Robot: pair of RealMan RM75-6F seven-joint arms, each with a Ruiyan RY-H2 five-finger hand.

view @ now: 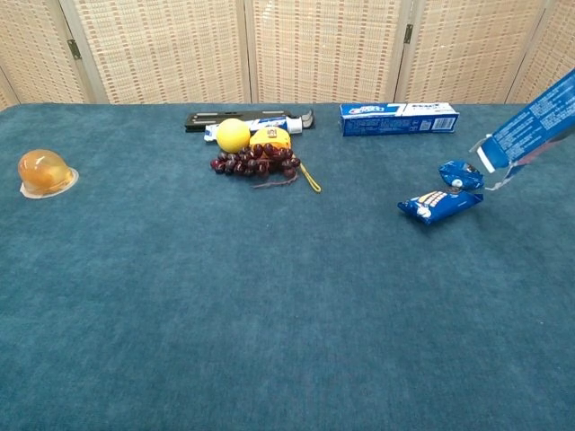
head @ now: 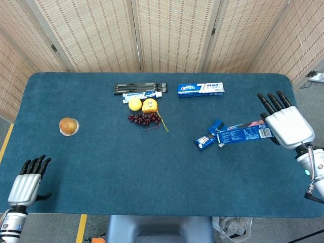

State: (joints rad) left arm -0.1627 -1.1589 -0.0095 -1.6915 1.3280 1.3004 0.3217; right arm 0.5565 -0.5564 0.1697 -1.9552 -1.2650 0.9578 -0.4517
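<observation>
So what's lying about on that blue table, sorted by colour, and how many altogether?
Blue: 5 - toothpaste box, toothpaste tube, snack box in the right hand, two snack packets
Yellow: 2 - lemon, tape measure
Dark red: 1 - grapes
Orange: 1 - jelly cup
Black: 1 - tool
Total: 10

The right hand [head: 287, 126] holds a long blue cookie box [head: 244, 134] by its far end, at about 3 o'clock on the counter [head: 101, 167]. The box has white print and a barcode, and its open end points toward 9 o'clock. In the chest view the box [view: 530, 126] is tilted, with the open end low and above the cloth. Two small blue cookie packets lie on the counter just beside this open end: one [head: 204, 141] lies flat and long, the other [head: 216, 125] is shorter, touching or nearly touching the first.
</observation>
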